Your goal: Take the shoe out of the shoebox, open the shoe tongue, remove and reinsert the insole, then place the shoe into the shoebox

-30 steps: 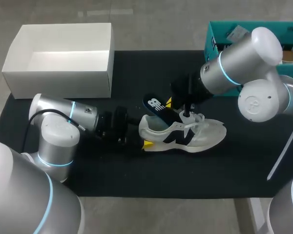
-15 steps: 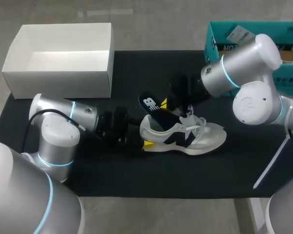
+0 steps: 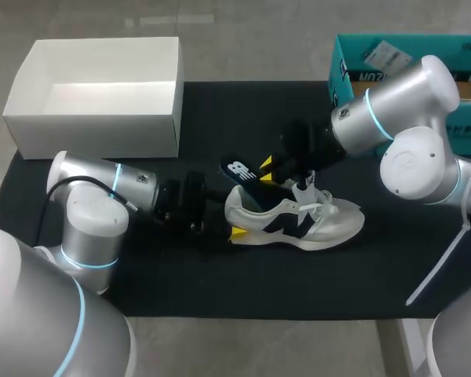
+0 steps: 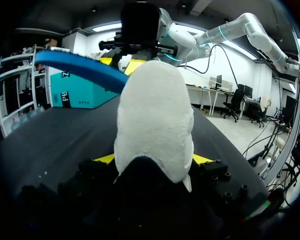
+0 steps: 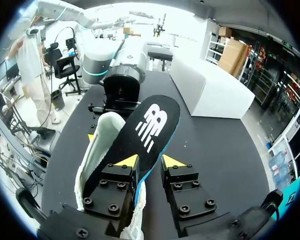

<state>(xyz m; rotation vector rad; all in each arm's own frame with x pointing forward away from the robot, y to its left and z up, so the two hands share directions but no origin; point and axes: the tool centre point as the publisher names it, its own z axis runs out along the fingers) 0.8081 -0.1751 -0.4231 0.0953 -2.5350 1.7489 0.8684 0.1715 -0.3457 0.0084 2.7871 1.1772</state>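
A white sneaker (image 3: 298, 220) with dark side marks lies on its side on the black mat, heel toward my left arm. My left gripper (image 3: 234, 218) is shut on the heel; in the left wrist view its yellow tips (image 4: 154, 159) flank the white heel (image 4: 155, 115). A dark insole (image 3: 239, 170) with a blue underside (image 4: 80, 67) sticks up out of the shoe's opening. My right gripper (image 3: 268, 168) is above the tongue. In the right wrist view it (image 5: 150, 161) stands open, the insole (image 5: 152, 122) resting against one finger with a gap to the other.
The white shoebox (image 3: 94, 137) stands open at the mat's back left corner, also visible ahead of my right gripper (image 5: 210, 90). A teal box (image 3: 345, 71) stands at the back right. Bare black mat (image 3: 259, 283) lies in front of the shoe.
My right gripper has parted its fingers from the insole and shifted slightly; the insole's free end has drifted a little left. My left arm and the shoe's heel have stayed put.
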